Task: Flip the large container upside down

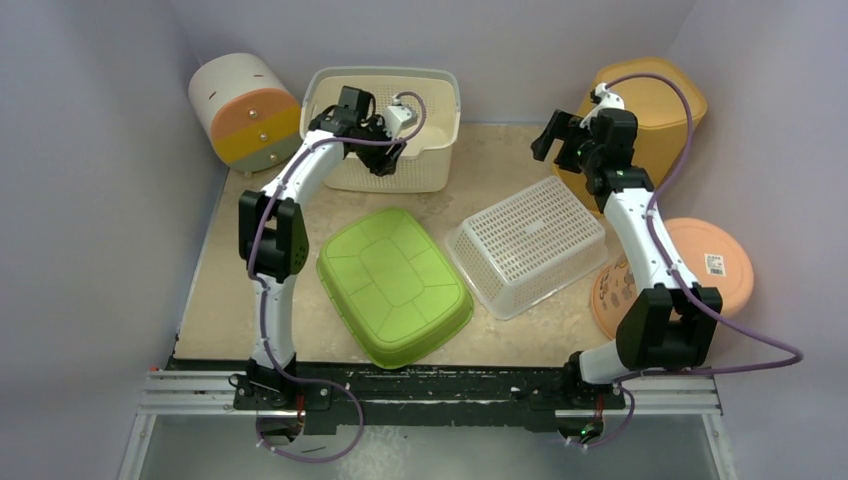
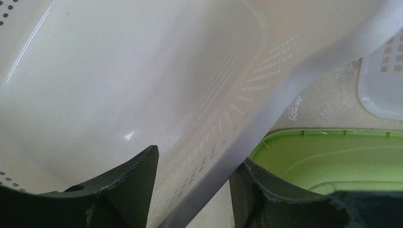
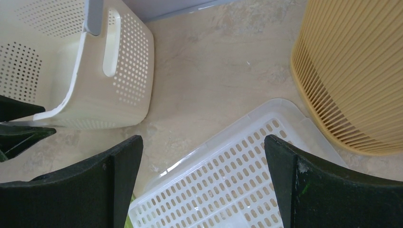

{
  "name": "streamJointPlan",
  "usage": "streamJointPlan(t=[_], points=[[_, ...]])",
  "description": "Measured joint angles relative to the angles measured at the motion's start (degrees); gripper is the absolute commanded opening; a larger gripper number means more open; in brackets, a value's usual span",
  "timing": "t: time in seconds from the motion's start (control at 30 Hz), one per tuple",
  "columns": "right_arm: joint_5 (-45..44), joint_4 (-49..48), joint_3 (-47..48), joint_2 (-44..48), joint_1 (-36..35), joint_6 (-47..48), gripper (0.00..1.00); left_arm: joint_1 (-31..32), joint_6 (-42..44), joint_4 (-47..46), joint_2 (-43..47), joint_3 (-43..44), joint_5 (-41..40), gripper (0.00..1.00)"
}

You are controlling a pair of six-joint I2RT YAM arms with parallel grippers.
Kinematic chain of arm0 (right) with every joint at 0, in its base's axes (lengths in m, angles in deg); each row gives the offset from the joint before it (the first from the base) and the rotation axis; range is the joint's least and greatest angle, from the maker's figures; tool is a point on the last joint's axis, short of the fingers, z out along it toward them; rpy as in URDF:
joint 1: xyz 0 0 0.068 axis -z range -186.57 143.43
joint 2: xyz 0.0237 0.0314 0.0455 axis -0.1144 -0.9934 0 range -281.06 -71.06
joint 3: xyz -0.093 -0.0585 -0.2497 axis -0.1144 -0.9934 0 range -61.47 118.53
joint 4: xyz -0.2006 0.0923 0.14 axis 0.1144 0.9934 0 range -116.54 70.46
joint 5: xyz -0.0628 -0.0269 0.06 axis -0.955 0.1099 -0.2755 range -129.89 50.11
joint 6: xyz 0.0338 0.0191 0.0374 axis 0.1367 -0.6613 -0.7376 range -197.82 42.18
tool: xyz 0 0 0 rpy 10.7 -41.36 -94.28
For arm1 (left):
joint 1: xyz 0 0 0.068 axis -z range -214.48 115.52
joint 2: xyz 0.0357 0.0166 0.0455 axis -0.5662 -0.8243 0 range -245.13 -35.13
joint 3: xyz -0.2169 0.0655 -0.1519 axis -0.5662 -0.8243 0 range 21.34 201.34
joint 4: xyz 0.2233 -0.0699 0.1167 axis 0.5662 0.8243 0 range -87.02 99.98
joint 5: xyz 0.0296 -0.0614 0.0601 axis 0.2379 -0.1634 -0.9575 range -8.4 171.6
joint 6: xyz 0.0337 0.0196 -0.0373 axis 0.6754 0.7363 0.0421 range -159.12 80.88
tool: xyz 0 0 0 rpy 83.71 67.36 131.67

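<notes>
The large cream perforated plastic basket [image 1: 432,165] stands upright at the back of the desk [image 1: 500,150], its rim between the left fingers [image 2: 128,190]; whether they clamp it, I cannot tell. The right fingers [image 3: 95,190] gape wide, empty.

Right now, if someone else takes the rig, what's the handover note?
Left gripper: jaws straddle the near rim of the large cream basket, one finger inside, one outside; can't tell if it is clamped.
Right gripper: open, empty, above the table between the white crate and the yellow bin.
Basket: at the back of the table, upright, mouth up.
Done: left arm placed at the rim.
Left: secure the grip, tip the basket over, set it mouth down.
</notes>
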Motion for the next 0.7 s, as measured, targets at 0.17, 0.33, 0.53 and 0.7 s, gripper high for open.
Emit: streamJointPlan(t=[0.17, 0.33, 0.53, 0.7], points=[[0.1, 0.0, 0.0, -1.7, 0.0, 0.0, 1.00, 0.2, 2.3, -0.9, -1.9, 1.5, 0.6, 0.20], [0.1, -0.1, 0.0, -2.8, 0.0, 0.0, 1.00, 1.0, 1.0, -3.1, -2.5, 1.3, 2.3, 0.01], [0.1, -0.2, 0.2, -4.0, 0.0, 0.0, 1.00, 1.8, -3.4, -4.2, -2.5, 0.7, 4.8, 0.00], [0.1, -0.2, 0.2, -4.2, 0.0, 0.0, 1.00, 1.7, -7.2, -4.8, -2.6, 0.6, 4.7, 0.00]])
